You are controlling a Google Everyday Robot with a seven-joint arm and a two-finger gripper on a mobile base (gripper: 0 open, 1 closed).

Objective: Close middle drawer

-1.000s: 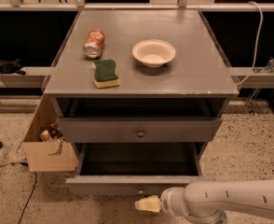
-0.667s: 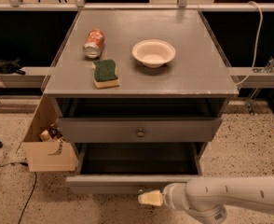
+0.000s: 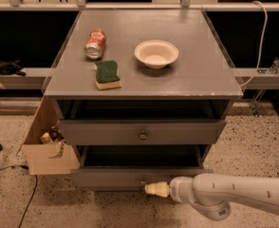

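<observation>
Your claw [image 3: 150, 189] low before the bench [image 3: 201, 75], tips wide open, holding nothing, touching the pulled-out middle drawer [image 3: 106, 178] at its front panel's centre

White arm [image 3: 234, 194] horizontal, tool [image 3: 156, 189] low, centre

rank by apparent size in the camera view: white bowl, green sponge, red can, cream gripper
1. round white bowl
2. green-topped yellow sponge
3. red soda can, nearly sponge-sized, so unsure
4. cream gripper, at the lower grey drawer front
</observation>
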